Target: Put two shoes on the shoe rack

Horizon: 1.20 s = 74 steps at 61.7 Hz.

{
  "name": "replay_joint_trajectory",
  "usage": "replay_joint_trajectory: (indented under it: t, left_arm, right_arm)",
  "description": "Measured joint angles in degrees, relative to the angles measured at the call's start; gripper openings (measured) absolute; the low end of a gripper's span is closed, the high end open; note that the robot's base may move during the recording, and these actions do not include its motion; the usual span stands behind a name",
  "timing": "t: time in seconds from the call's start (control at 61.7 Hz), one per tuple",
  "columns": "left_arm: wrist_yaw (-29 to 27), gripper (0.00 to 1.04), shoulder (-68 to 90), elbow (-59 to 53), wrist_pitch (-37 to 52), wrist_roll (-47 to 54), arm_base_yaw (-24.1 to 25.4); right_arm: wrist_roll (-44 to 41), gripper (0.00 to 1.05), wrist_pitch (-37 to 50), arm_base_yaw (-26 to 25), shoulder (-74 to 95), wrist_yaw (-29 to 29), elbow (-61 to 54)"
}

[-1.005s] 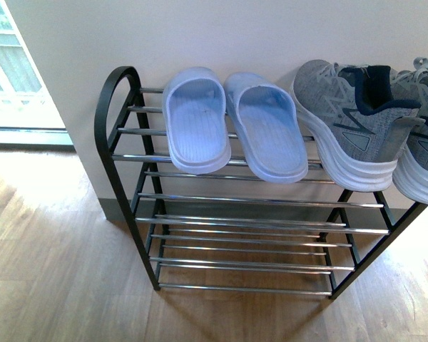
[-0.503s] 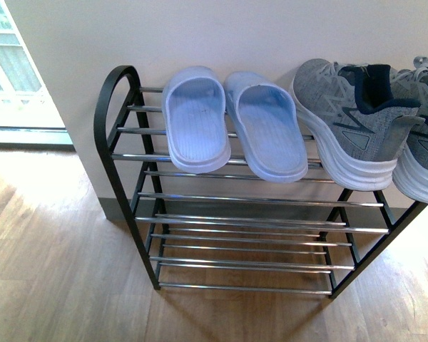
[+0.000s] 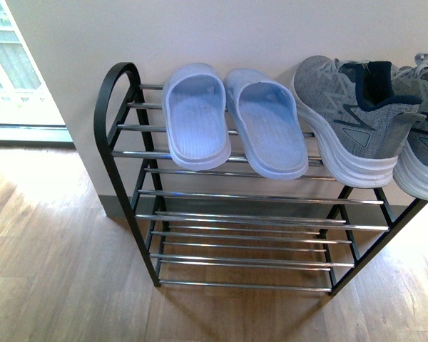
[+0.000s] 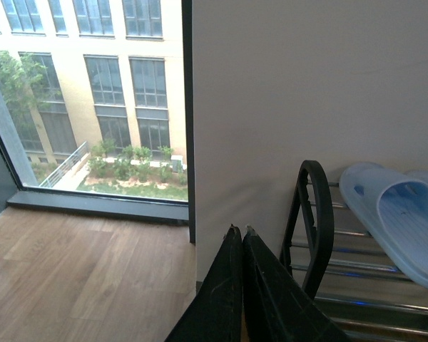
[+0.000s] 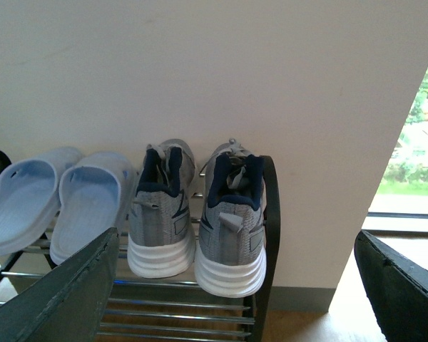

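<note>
Ok so basically nothing but the left gripper has moved in the last second, only the front view drifts a hair. Both grey sneakers [image 5: 160, 214] [image 5: 232, 217] sit side by side on the top tier of the shoe rack [image 3: 121, 142], toes to the wall, at the 3 o'clock end. The 2 blue slippers [image 3: 232, 121] take up the 9 o'clock side. Right gripper [image 5: 235, 292] is spread wide with nothing in it, backed off from the heels. Left gripper [image 4: 241, 285] is pinched closed on nothing, off by the rack's 9 o'clock end. Looks like the job's done to me.
</note>
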Motion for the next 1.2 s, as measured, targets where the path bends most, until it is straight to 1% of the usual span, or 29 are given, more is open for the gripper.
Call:
replay_joint_trajectory:
  t: [0.454,0.795,0.843,0.86,0.892,0.924,1.151,1.168,1.2]
  left_arm:
    - [0.0,0.01,-14.1,0.0,-13.6,0.0,0.0]
    - [0.0,0.01,-19.4,0.0,-18.8,0.0,0.0]
    - [0.0,0.01,-22.0,0.0,-21.7,0.0,0.0]
    - [0.0,0.01,-23.6,0.0,-24.7,0.0,0.0]
    - [0.0,0.01,-25.9,0.0,-27.5,0.0,0.0]
    - [0.0,0.01,-27.5,0.0,-28.6,0.0,0.0]
    - [0.0,0.01,-28.8,0.0,-29.3,0.0,0.0]
    - [0.0,0.02,-28.8,0.0,-29.3,0.0,0.0]
    - [0.0,0.09,-28.8,0.0,-29.3,0.0,0.0]
  right_arm:
    - [0.0,0.96,0.0,0.0,0.0,0.0,0.0]
    - [0.0,0.96,0.0,0.0,0.0,0.0,0.0]
    - [0.0,0.96,0.0,0.0,0.0,0.0,0.0]
    - [0.0,0.96,0.0,0.0,0.0,0.0,0.0]
    - [0.0,0.96,0.0,0.0,0.0,0.0,0.0]
    - [0.0,0.96,0.0,0.0,0.0,0.0,0.0]
    - [0.0,0.96,0.0,0.0,0.0,0.0,0.0]
    - [0.0,0.96,0.0,0.0,0.0,0.0,0.0]
    - [0.0,0.96,0.0,0.0,0.0,0.0,0.0]
